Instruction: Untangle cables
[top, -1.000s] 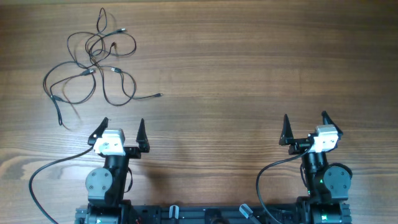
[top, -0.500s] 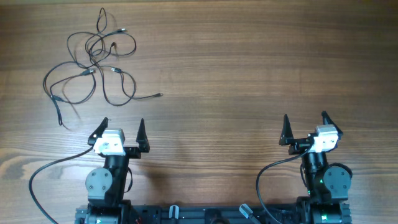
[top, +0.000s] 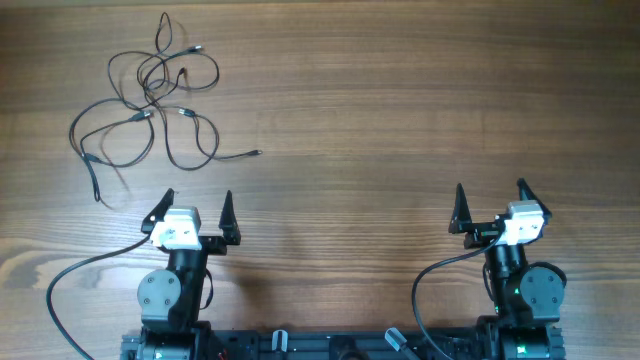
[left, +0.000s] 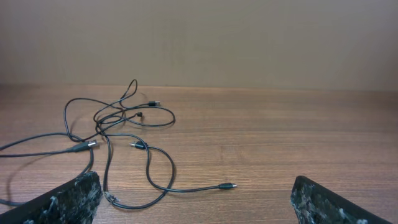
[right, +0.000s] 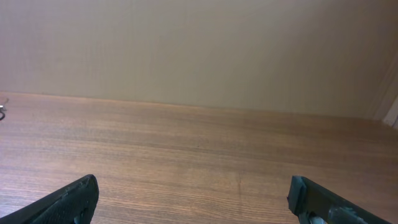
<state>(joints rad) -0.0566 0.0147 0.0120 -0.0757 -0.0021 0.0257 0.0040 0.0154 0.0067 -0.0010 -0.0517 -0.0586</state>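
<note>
The cables (top: 150, 105) are thin black wires with small plug tips, looped in a loose bunch at the table's far left. In the left wrist view the cables (left: 112, 149) lie ahead and to the left, with one plug tip (left: 227, 186) pointing right. My left gripper (top: 196, 205) is open and empty, just on the near side of the bunch. My left gripper's fingers (left: 199, 202) show at the bottom corners. My right gripper (top: 490, 198) is open and empty at the near right, far from the cables. It also shows in the right wrist view (right: 194, 198).
The wooden table (top: 400, 110) spreads across the view. A plain beige wall (right: 199, 50) stands behind the table's far edge. Thick black arm cables (top: 70, 285) trail by the arm bases at the near edge.
</note>
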